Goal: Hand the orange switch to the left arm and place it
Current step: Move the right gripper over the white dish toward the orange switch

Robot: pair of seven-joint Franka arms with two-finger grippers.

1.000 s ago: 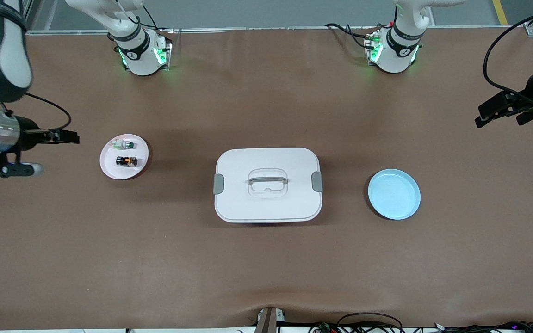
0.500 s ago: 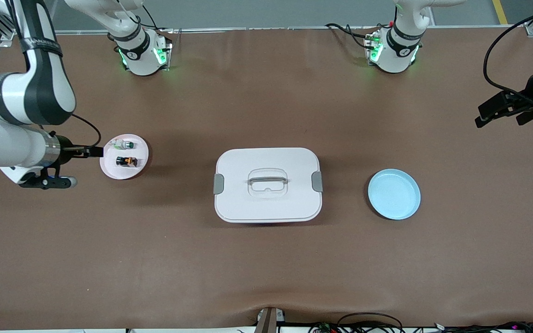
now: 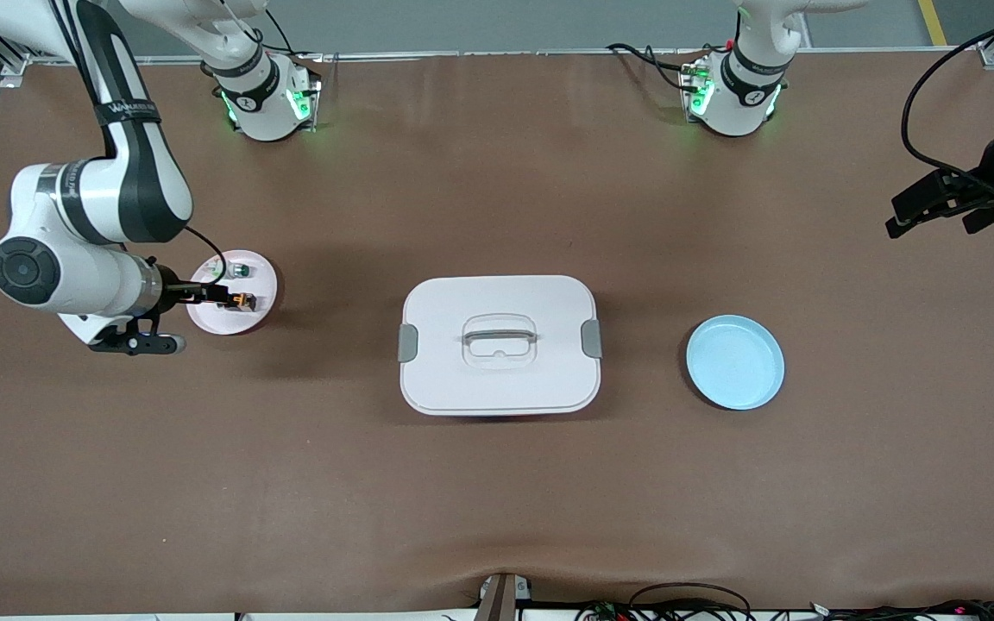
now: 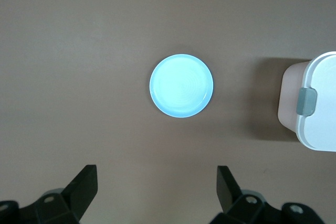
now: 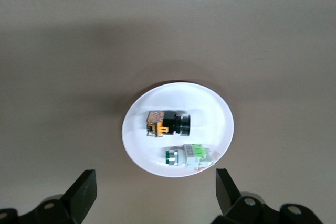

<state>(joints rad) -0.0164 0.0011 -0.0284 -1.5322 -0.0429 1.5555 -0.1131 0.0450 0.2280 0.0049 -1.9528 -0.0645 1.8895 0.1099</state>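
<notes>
A white box (image 3: 498,344) sits mid-frame, a blue plate (image 3: 735,361) to its right, a pink plate (image 3: 248,320) at left. The right gripper (image 3: 214,296) hangs over the pink plate's switch (image 3: 243,302). The left gripper (image 3: 937,204) waits at right edge.

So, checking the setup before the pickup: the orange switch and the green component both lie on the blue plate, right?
Not quite: the orange switch and the green component lie on the pink plate, as the front view shows; the blue plate holds nothing.
</notes>
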